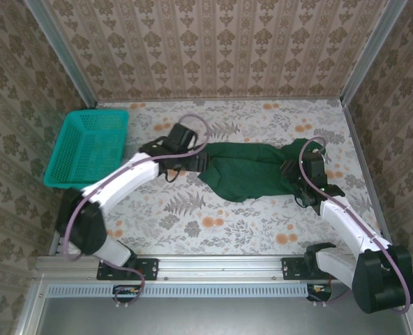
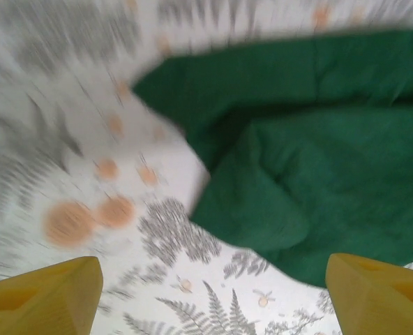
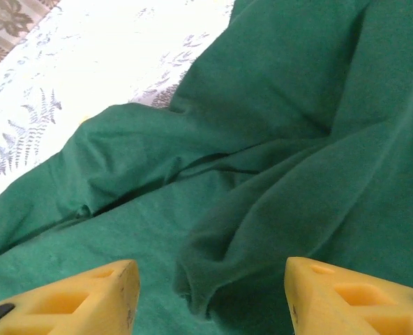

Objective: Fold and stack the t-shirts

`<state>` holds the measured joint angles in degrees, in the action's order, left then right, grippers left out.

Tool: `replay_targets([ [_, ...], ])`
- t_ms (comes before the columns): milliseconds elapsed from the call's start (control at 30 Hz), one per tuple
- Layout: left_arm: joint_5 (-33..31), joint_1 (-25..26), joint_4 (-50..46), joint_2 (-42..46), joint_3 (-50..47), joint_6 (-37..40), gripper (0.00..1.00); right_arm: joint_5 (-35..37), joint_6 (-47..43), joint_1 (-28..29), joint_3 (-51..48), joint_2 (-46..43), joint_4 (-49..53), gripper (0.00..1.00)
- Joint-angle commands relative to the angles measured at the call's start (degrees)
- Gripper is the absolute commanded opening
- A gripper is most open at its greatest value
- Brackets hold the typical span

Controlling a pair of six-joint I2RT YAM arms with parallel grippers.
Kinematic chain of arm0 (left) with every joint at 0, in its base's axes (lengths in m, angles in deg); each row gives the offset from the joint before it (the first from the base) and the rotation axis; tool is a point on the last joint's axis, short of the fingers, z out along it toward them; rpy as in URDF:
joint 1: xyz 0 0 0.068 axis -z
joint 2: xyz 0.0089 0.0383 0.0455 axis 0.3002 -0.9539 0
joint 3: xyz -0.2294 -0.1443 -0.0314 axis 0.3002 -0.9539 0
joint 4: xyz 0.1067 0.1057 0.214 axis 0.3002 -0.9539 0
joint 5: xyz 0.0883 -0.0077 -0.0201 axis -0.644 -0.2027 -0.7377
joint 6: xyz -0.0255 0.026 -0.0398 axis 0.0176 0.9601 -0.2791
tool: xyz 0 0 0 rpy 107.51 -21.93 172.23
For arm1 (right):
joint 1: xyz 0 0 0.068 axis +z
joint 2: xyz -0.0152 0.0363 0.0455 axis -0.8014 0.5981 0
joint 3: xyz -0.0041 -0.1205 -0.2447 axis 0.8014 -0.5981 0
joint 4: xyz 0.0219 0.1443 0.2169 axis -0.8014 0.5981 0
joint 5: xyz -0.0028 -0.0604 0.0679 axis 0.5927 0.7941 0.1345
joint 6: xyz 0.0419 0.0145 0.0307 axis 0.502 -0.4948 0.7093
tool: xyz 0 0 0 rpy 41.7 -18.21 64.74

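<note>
t-shirt [image 1: 245, 171]: dark green, rumpled, folds bunched, laid mid-table | left gripper [image 2: 213, 296]: spread wide, nothing held, at cloth's 9 o'clock edge | right gripper [image 3: 210, 293]: spread wide over folds, 3 o'clock end

Patterned wallpaper walls [image 1: 213, 49] enclose a fern-printed tabletop [image 1: 213, 223].
</note>
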<state>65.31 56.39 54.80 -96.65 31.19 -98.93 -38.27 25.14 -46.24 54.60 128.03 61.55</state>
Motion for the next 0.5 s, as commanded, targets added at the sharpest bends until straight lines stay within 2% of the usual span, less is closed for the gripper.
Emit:
replay_targets([
  [0, 8.2, 1.2, 3.9, -5.0, 0.2, -4.6, 0.85, 3.0, -1.6, 0.3, 1.9, -1.0, 5.3, 0.59],
  [133, 5.5, 3.0, 1.1, -12.5, 6.0, -3.0, 0.84, 3.1, -2.5, 0.2, 0.9, -1.3, 6.9, 0.60],
  [267, 6.9, 4.6, 2.2, -17.9, 10.0, -3.3, 0.82, 3.2, -3.6, 0.2, 0.4, -1.7, 8.2, 0.63],
  [333, 7.0, 5.1, 1.6, -20.4, 12.4, -3.2, 0.81, 3.5, -4.1, 0.2, 0.7, -1.6, 8.9, 0.68],
  [400, 6.9, 5.4, 1.6, -22.1, 14.0, -3.4, 0.80, 3.8, -4.4, 0.2, 0.9, -1.6, 9.4, 0.69],
  [467, 7.0, 5.6, 1.9, -23.2, 15.1, -3.2, 0.74, 3.7, -4.5, 0.2, 1.1, -1.6, 9.3, 0.70],
])
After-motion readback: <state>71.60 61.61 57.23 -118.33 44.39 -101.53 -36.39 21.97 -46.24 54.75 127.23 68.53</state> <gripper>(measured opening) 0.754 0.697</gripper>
